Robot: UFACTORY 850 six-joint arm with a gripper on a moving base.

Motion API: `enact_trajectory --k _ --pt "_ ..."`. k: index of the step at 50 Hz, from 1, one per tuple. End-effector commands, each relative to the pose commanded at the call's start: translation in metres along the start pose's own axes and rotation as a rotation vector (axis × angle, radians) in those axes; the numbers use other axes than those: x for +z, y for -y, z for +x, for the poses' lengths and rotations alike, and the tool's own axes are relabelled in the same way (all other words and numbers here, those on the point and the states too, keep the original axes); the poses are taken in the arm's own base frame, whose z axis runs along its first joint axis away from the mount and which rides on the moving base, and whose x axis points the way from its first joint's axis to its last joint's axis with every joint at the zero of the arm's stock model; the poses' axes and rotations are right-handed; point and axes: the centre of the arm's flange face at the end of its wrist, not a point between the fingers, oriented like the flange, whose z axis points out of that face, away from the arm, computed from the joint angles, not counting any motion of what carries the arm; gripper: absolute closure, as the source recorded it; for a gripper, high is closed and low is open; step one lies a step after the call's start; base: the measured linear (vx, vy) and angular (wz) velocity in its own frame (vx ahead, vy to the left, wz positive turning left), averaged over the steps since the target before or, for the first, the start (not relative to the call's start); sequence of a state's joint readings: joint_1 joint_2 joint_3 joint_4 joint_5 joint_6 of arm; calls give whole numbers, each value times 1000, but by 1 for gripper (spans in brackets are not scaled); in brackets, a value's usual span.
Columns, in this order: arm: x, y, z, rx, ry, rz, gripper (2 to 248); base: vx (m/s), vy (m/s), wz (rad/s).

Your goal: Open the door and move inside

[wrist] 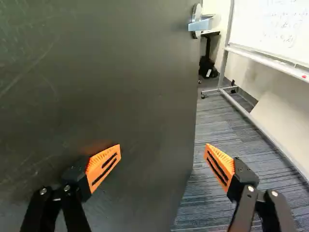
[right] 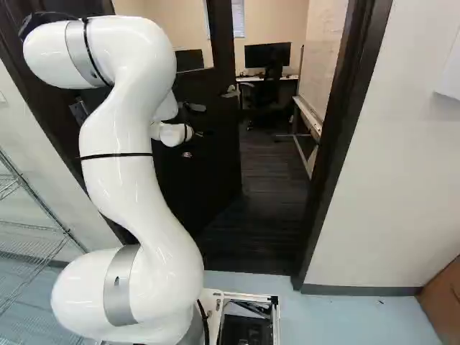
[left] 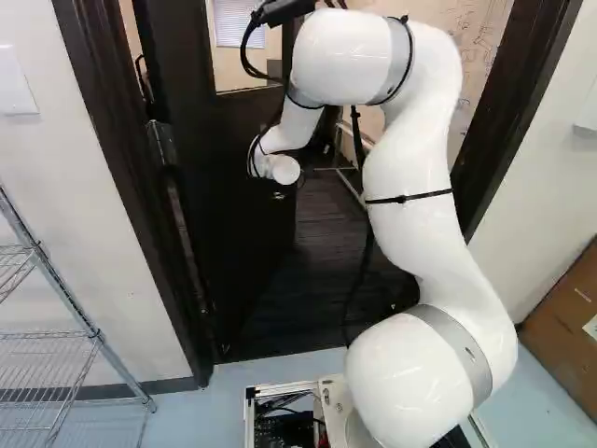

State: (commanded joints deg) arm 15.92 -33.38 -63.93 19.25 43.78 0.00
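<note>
The dark door (left: 229, 201) stands swung inward, partly open, with floor showing past its free edge. At the arm's far end, the gripper (right: 201, 134) is small and dark before the door, largely hidden by the wrist. In the wrist view the gripper (wrist: 162, 153) is open, nothing held between its fingers. One orange finger (wrist: 104, 165) stands over the door's face (wrist: 111, 87), the other over the carpet beyond the door's edge. Whether either touches the door I cannot tell. A metal lever handle (wrist: 200, 24) sits at that edge, ahead of the gripper.
Dark frame posts (right: 341, 151) bound the doorway. Inside are a wheeled whiteboard (wrist: 270, 60), a desk with a monitor (right: 267, 55) and a chair (right: 266, 90). A wire shelf (left: 56, 327) stands left of the doorway, a cardboard box (left: 569, 322) to its right.
</note>
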Motion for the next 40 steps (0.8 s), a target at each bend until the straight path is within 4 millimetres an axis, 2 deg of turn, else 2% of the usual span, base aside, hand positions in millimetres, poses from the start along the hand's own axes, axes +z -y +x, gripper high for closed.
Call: enact_trajectory --k 40 --pt "55 61 -6 -42 -46 108 3 0 0 0"
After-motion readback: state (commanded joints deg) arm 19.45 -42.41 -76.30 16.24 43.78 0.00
